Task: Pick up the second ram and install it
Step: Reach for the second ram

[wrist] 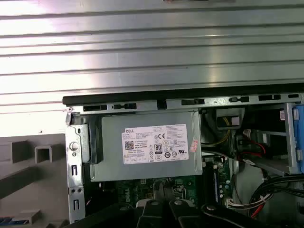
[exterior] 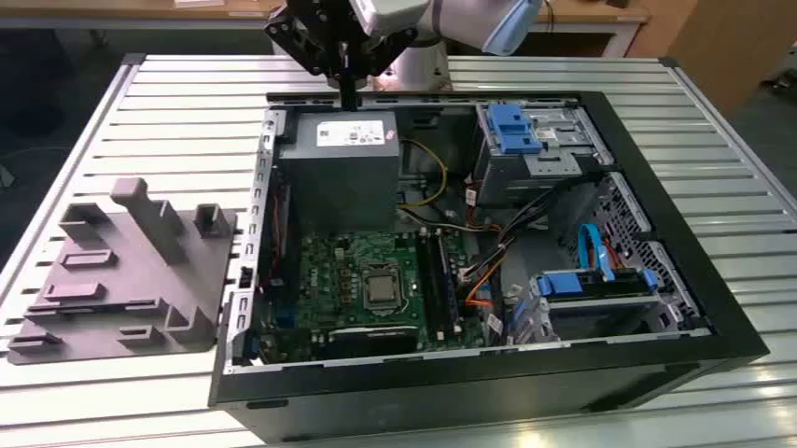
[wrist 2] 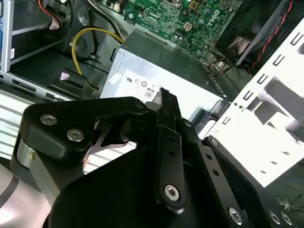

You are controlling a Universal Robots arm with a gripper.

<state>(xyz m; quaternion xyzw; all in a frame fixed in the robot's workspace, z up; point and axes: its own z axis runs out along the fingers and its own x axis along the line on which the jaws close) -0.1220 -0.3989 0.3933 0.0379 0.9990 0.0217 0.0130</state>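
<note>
My gripper (exterior: pixel 349 101) hangs over the back wall of the open computer case (exterior: pixel 697 271), just above the grey power-supply box (exterior: pixel 339 177). Its black fingers meet at the tip, shut, with nothing visible between them, and the second wrist view shows the gripper (wrist 2: pixel 166 96) the same way. In the first wrist view a thin bluish strip (wrist: pixel 8 221) lies on the grey fixture (wrist: pixel 28 180); I cannot tell whether it is the second ram. The black memory slots (exterior: pixel 436 275) run beside the processor socket on the green motherboard (exterior: pixel 355 271).
The grey fixture (exterior: pixel 125 280) with upright posts stands on the slatted table at the exterior view's left of the case. Inside the case are blue drive brackets (exterior: pixel 513 129), a blue ribbon cable (exterior: pixel 598 252) and loose wires (exterior: pixel 486 280).
</note>
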